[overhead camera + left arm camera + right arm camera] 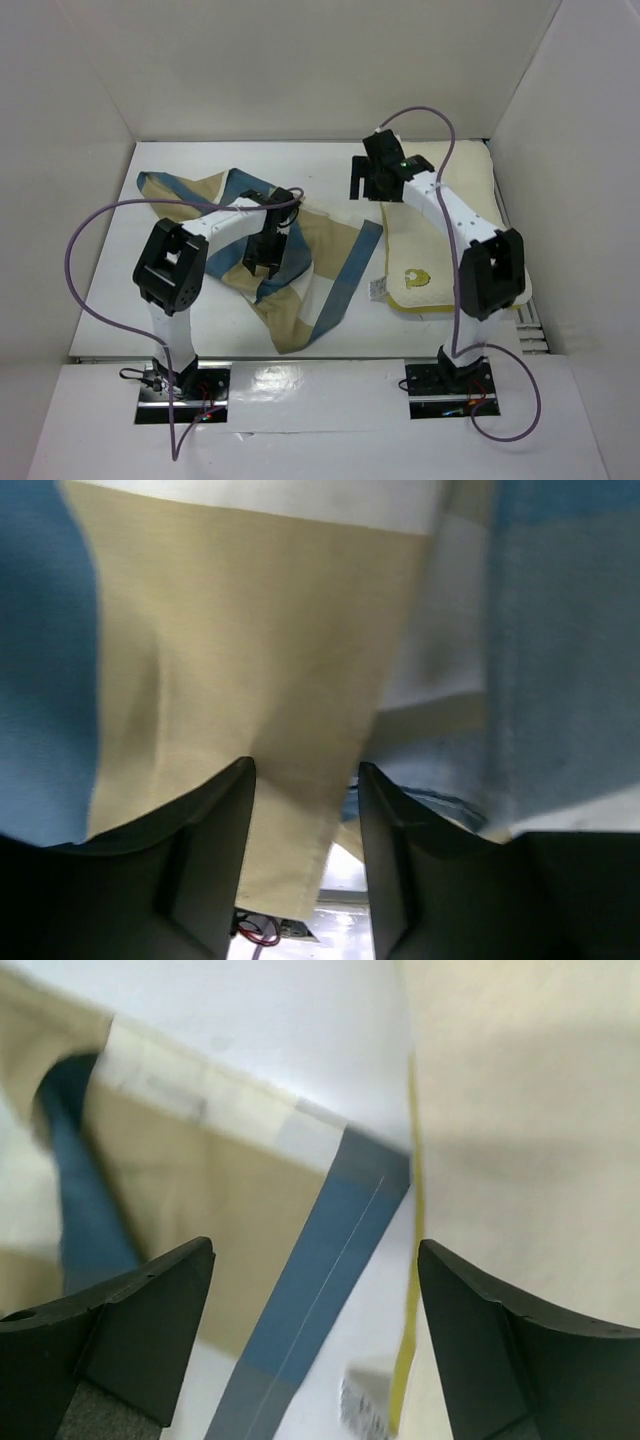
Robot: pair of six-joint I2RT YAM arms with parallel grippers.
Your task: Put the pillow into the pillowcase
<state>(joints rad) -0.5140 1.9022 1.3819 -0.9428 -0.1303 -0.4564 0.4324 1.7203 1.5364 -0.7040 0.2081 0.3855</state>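
You've got pillowcase [300, 290] crumpled just left of pillow [412, 250]. Left gripper [305, 780]: jaws partly apart, tan pillowcase fold loose between them. Right gripper [315, 1260]: jaws wide, nothing held, over pillow's left edge.

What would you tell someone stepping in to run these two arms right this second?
Left gripper: open, low over the crumpled pillowcase, with a tan fold hanging loose between its jaws.
Right gripper: open and empty, above the gap between pillowcase and pillow.
Pillow: flat on the right side of the table, wholly outside the case.
Done: nothing inserted yet.
To do: find and hold the case's opening, then slide the pillow in.
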